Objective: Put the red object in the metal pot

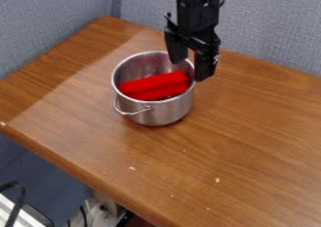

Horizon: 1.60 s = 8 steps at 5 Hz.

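The red object (154, 85) lies inside the metal pot (156, 106), resting flat across its bottom. The shiny pot stands on the wooden table, its thin wire handle hanging at the front left. My black gripper (193, 64) points straight down over the pot's far right rim, just above the red block's right end. Its fingers stand apart and hold nothing.
The wooden table (238, 146) fills the view, with its front edge running diagonally at lower left. A grey partition wall (75, 6) stands behind the table. Cables and floor clutter (38, 207) show below the table edge.
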### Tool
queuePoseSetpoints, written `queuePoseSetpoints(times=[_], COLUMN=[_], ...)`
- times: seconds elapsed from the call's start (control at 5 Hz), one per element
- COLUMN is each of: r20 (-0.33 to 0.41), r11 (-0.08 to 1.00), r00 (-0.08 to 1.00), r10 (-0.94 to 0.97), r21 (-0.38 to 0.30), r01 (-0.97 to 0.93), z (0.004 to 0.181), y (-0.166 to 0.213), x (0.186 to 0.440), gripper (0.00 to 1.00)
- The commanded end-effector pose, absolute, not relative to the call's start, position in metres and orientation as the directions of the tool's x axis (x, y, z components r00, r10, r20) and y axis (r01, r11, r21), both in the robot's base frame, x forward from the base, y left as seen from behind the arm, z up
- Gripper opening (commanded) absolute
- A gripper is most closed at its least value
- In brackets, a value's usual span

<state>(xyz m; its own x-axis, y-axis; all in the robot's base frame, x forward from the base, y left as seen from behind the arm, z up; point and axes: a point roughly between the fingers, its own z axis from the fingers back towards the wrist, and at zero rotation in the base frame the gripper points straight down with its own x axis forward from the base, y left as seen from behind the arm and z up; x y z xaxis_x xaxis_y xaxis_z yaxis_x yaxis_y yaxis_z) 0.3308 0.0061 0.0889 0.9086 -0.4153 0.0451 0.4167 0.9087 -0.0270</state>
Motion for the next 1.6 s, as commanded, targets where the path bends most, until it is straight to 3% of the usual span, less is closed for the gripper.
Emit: queuePoseSetpoints(times=[0.0, 0.2, 0.4, 0.6, 1.0, 1.4], r20=[0.119, 0.133, 0.139, 0.159, 0.142, 0.135], r11=[0.894, 0.904, 0.899, 0.884, 0.919, 0.939], r00=[0.887, 0.896, 0.891, 0.873, 0.908, 0.93], r10=[-0.446, -0.424, -0.432, -0.46, -0.394, -0.342], r21=[0.016, 0.002, -0.011, -0.007, 0.037, 0.079], r01=[0.448, 0.428, 0.438, 0.467, 0.393, 0.334], z=[0.117, 0.125, 0.121, 0.123, 0.127, 0.122], y=[0.015, 0.005, -0.008, -0.043, -0.107, -0.121], x=[0.327, 0.33, 0.328, 0.328, 0.321, 0.338], gripper=[1.0, 1.0, 1.0, 1.0, 1.0, 1.0])
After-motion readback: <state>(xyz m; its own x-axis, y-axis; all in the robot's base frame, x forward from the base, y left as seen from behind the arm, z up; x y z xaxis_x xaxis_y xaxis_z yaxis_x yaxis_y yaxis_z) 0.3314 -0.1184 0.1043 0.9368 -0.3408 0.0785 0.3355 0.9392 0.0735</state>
